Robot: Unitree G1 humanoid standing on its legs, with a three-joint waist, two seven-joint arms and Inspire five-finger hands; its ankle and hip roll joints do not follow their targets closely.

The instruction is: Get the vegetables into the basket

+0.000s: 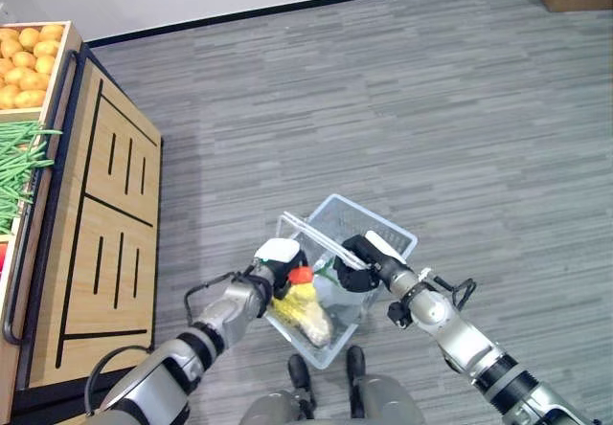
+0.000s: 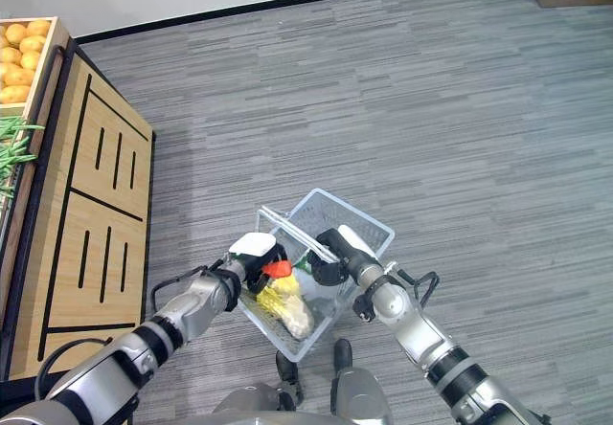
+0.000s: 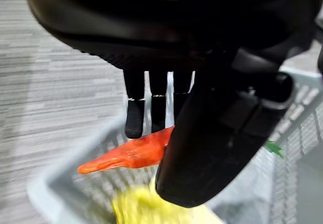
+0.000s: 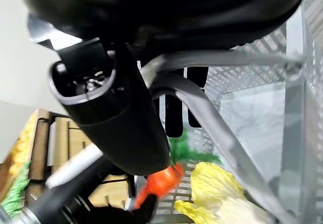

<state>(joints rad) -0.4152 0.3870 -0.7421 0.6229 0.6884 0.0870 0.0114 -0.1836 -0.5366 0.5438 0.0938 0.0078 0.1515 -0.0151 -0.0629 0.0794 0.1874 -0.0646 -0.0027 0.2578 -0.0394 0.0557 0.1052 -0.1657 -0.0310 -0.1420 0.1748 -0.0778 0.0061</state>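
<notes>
I am looking down at a grey mesh basket (image 1: 383, 229) hanging over the striped grey floor (image 1: 383, 90) in front of the robot. My right hand (image 1: 362, 253) is curling round the basket's handles (image 4: 212, 60), the thumb and fingers wrapped about the two grey bars, so that hand is carrying the basket. My left hand (image 1: 273, 264) is hovering at the basket's near left rim and pinching a red-orange carrot (image 3: 128, 154) between thumb and fingers; the carrot's pointed tip is sticking out sideways above the basket's inside. Below it, already lying in the basket, I am seeing a pale yellow leafy cabbage (image 1: 305, 312). Off to the robot's left a wooden produce stand (image 1: 101, 224) is standing on the floor, well apart from the basket, with a compartment of oranges (image 1: 29, 61) at its far end and a bunch of green beans (image 1: 19, 162) in the next compartment nearer to me.
</notes>
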